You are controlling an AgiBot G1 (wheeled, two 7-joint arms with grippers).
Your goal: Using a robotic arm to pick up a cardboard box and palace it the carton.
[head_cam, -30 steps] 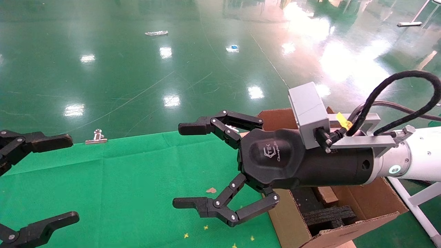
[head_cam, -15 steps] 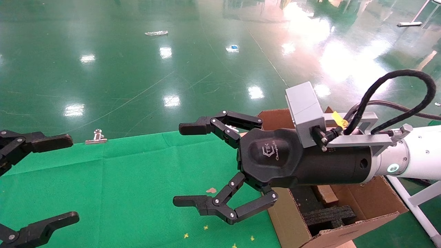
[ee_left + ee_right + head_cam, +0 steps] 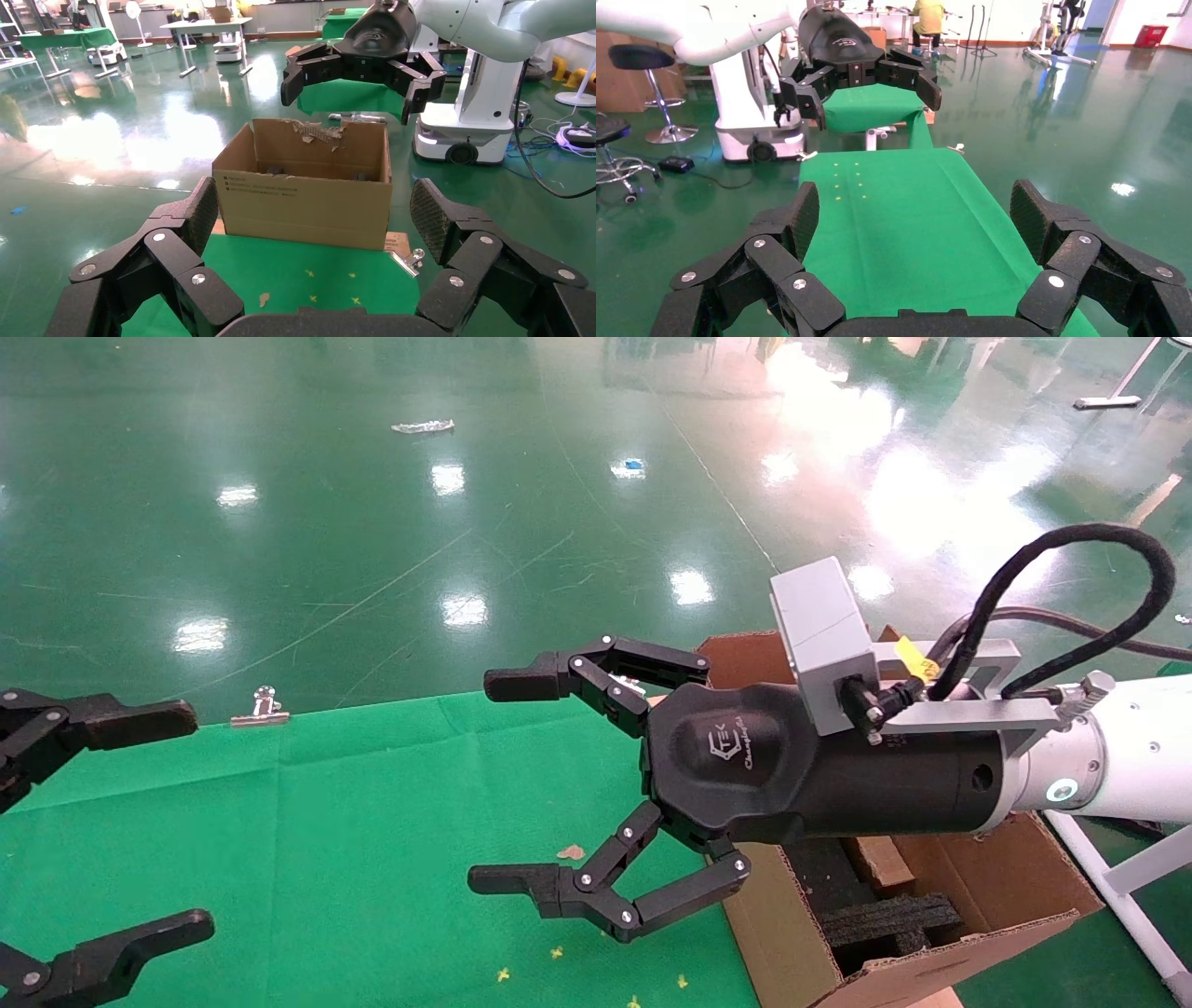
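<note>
The right pincer [image 3: 507,784] hangs above the green tabletop [image 3: 326,840] with its two black fingers spread wide and nothing between them, carried on the white robotic arm [image 3: 1131,761] that reaches in from the side. The carton [image 3: 792,943] stands directly behind and beneath the pincer's black body, at the tabletop's edge, flaps up, with black foam blocks [image 3: 885,915] inside. A small brown piece [image 3: 880,864], probably the cardboard box, shows inside the carton just under the pincer's wrist, though the arm covers most of it and its identity cannot be settled. The stretch of tabletop ahead of the fingers holds only a few small scraps. The left pincer [image 3: 130,822] is also spread wide and empty, well off to the far side across the tabletop, facing the carton. Judging by the empty fingers, the task is either at its start, before any pick, or just past the release. If a box remains to be fetched, the next move calls for finding it first, since none lies in plain view. The carton's far wall and floor are hidden behind the arm, and the left pincer's body is cut off at the edge of the head view.
</note>
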